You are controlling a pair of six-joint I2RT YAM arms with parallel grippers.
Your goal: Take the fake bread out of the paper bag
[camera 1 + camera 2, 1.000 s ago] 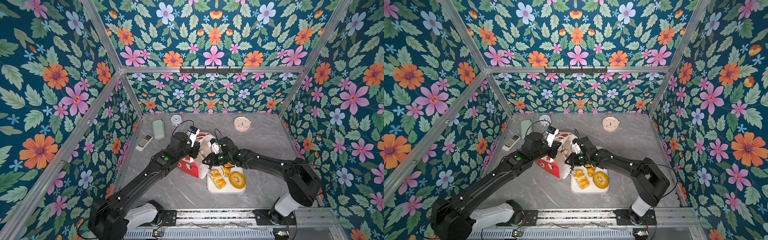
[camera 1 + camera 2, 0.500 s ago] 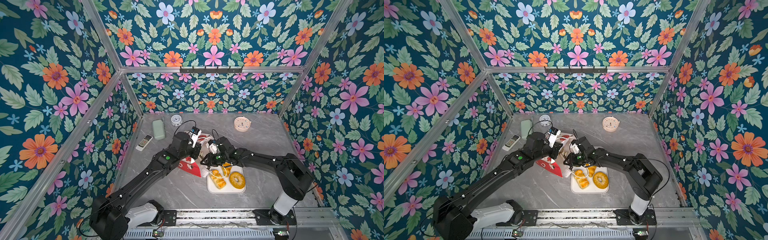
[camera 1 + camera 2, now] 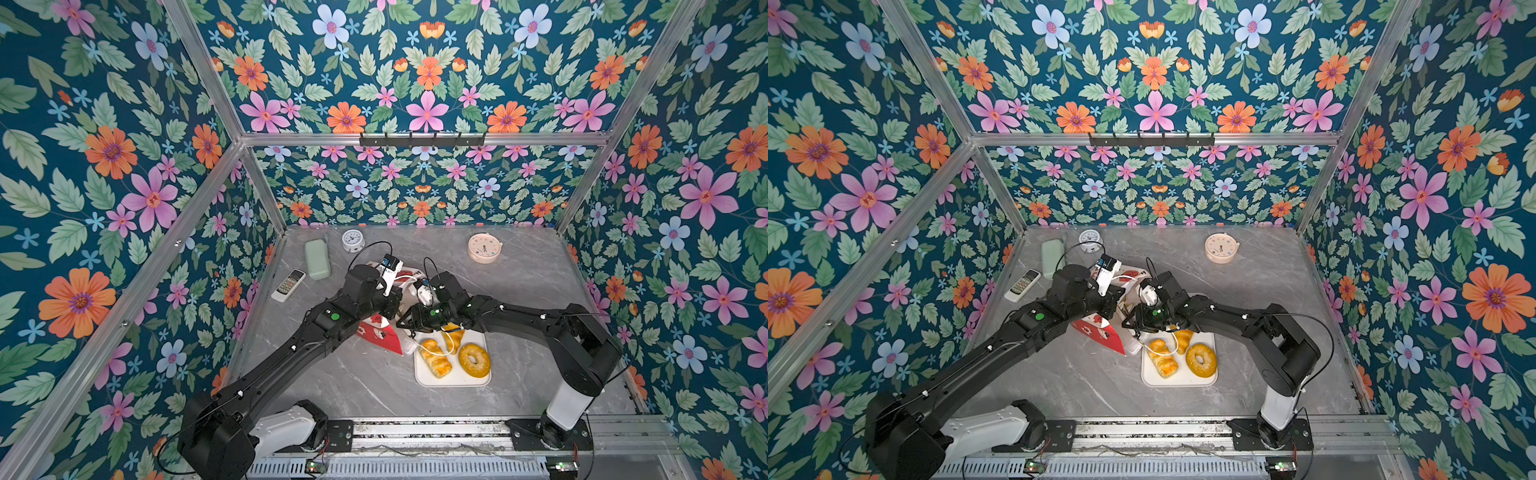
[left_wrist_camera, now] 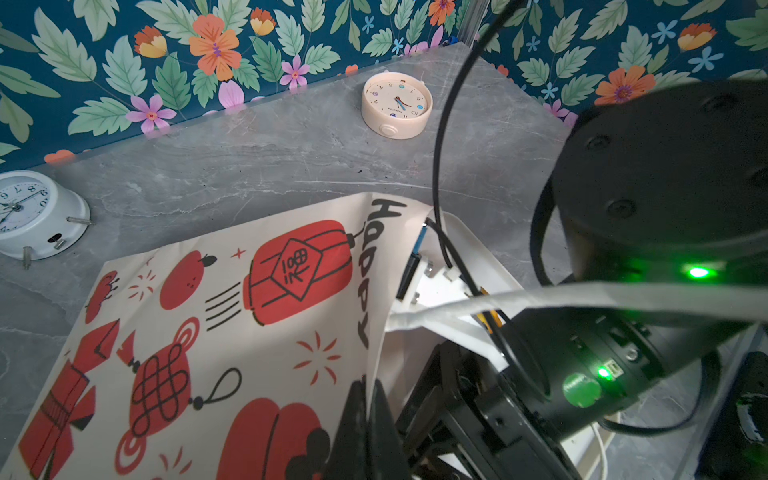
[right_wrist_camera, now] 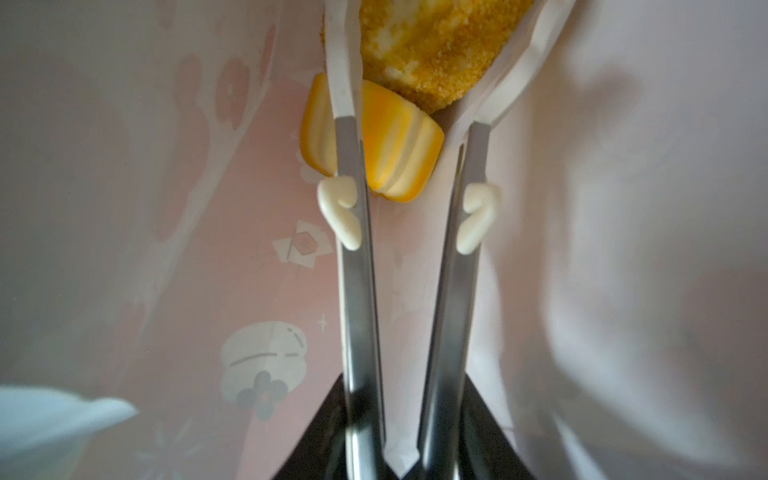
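Note:
The paper bag [image 3: 380,332] [image 3: 1100,332] lies on its side, its mouth turned to the right. My left gripper [image 4: 368,399] is shut on the bag's upper rim [image 4: 374,332], holding the mouth up. My right gripper [image 5: 409,399] [image 3: 409,322] holds metal tongs [image 5: 357,270] and reaches inside the bag. The tongs' white tips stand apart on either side of a seeded loaf [image 5: 428,50], with a fluted bun [image 5: 390,145] beside it. A bagel [image 3: 473,359], a braided roll [image 3: 435,357] and a croissant [image 3: 453,338] lie on the white tray [image 3: 457,380].
A pink clock [image 3: 484,248] and a white alarm clock [image 3: 353,241] stand at the back. A green case [image 3: 317,259] and a remote [image 3: 288,285] lie at the back left. The bag's white cord handle [image 3: 436,353] trails over the tray.
My right gripper has pushed left, deeper into the bag's mouth, and the tongs' arms have spread. The bag has tipped lower in my left gripper's hold.

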